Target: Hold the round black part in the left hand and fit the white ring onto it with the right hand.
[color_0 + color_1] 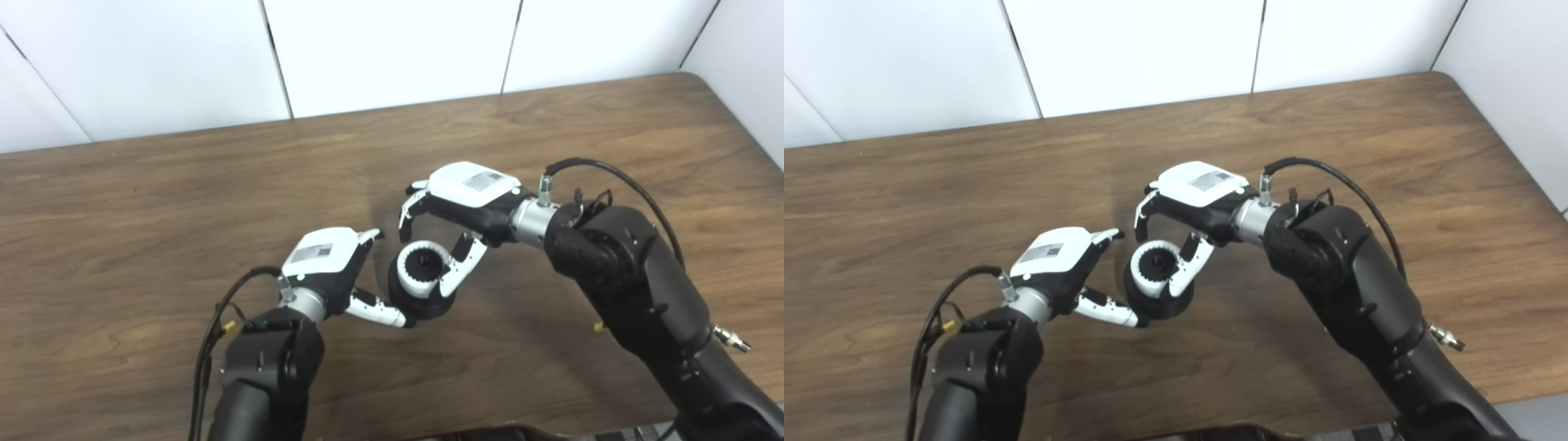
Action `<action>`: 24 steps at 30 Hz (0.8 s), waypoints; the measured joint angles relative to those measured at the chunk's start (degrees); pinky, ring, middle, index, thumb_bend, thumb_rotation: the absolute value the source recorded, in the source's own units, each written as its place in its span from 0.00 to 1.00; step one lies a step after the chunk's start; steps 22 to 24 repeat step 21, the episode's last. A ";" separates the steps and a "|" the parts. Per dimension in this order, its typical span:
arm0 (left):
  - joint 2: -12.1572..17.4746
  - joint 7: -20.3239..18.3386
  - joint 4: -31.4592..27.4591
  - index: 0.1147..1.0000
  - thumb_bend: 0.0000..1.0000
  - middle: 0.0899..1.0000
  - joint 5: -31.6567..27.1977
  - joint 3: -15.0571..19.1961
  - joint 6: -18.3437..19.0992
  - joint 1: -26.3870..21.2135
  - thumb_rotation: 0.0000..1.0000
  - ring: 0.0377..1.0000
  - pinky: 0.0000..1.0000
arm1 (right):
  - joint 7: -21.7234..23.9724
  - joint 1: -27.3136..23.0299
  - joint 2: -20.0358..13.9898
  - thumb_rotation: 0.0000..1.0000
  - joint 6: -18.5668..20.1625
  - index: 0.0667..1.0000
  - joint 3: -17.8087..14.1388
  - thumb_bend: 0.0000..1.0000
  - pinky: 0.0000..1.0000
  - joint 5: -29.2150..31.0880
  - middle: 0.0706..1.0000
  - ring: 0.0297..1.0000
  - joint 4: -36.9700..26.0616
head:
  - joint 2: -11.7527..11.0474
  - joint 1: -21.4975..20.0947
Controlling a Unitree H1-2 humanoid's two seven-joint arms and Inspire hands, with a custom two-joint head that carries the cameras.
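The round black part [436, 304] sits low over the table's middle, with the toothed white ring [418, 267] seated on top of it. My left hand [334, 263] holds the black part, its thumb [383, 313] under the near left side and its fingertips [371, 234] behind it. My right hand [468, 199] reaches in from the right and arches over the ring. Its thumb [456, 264] presses the ring's right side and its curled fingers [407, 215] come down at the far left rim. The contact at the fingertips is hard to make out.
The brown wooden table [184, 202] stretches wide to the left and to the far side. White wall panels [392, 49] stand behind it. The table's right corner [735, 110] lies close to the right arm [631, 282].
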 measured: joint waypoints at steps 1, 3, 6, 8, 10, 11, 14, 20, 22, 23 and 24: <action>-0.01 -1.22 -0.18 0.95 1.00 0.94 0.32 0.17 -0.11 -0.26 0.50 0.96 1.00 | 0.03 -0.30 -0.08 0.46 0.31 0.63 -0.24 1.00 0.78 0.27 0.78 0.92 -0.07 | 0.00 0.00; -0.08 -3.30 -0.68 0.96 1.00 0.95 0.51 0.75 -0.33 -0.56 0.51 0.97 1.00 | 0.05 -0.87 -0.12 0.47 1.29 0.63 -0.83 1.00 0.77 0.95 0.79 0.91 -0.28 | -0.09 0.00; -0.08 -5.16 -1.32 0.98 1.00 0.96 0.59 1.63 -0.59 -0.66 0.51 0.97 1.00 | 0.18 -1.18 -0.11 0.48 2.61 0.66 -1.49 1.00 0.78 1.79 0.81 0.91 -0.68 | -0.09 0.09; -0.22 -5.64 -1.54 0.97 1.00 0.95 0.54 2.42 -0.63 -0.70 0.49 0.97 1.00 | 0.55 -1.40 -0.12 0.48 4.08 0.68 -1.73 1.00 0.79 2.19 0.83 0.92 -1.56 | -0.26 0.18; -0.50 -5.89 -1.62 0.96 1.00 0.95 0.41 3.34 -0.63 -0.72 0.49 0.97 1.00 | 1.02 -1.92 -0.15 0.49 5.04 0.70 -1.90 1.00 0.78 2.61 0.83 0.91 -1.99 | -0.35 0.26; -0.58 -5.97 -1.68 0.96 1.00 0.96 0.31 3.66 -0.63 -0.72 0.51 0.97 1.00 | 1.28 -2.18 -0.20 0.48 5.77 0.71 -2.05 1.00 0.78 3.01 0.83 0.91 -2.19 | -0.35 0.26; -0.60 -6.51 -1.98 0.96 1.00 0.95 0.22 4.64 -0.65 -0.77 0.53 0.96 1.00 | 1.41 -2.38 -0.62 0.49 6.82 0.72 -2.70 1.00 0.77 3.82 0.82 0.89 -2.76 | -0.61 0.61; -1.48 -8.45 -4.20 0.96 0.99 0.94 0.03 9.30 0.48 -0.73 0.57 0.94 0.93 | 1.90 -1.80 -1.99 0.57 12.28 0.85 -5.71 0.86 0.75 7.63 0.82 0.84 -4.90 | -0.79 1.14; -1.30 -8.12 -4.33 0.95 0.93 0.94 -0.61 10.58 0.79 -0.55 0.56 0.94 0.91 | 2.28 -1.70 -2.20 0.59 13.38 0.87 -6.33 0.82 0.74 8.12 0.83 0.83 -5.43 | -0.79 1.14; -1.30 -8.12 -4.33 0.95 0.93 0.94 -0.61 10.58 0.79 -0.55 0.56 0.94 0.91 | 2.28 -1.70 -2.20 0.59 13.38 0.87 -6.33 0.82 0.74 8.12 0.83 0.83 -5.43 | -0.79 1.14; -1.30 -8.12 -4.33 0.95 0.93 0.94 -0.61 10.58 0.79 -0.55 0.56 0.94 0.91 | 2.28 -1.70 -2.20 0.59 13.38 0.87 -6.33 0.82 0.74 8.12 0.83 0.83 -5.43 | -0.79 1.14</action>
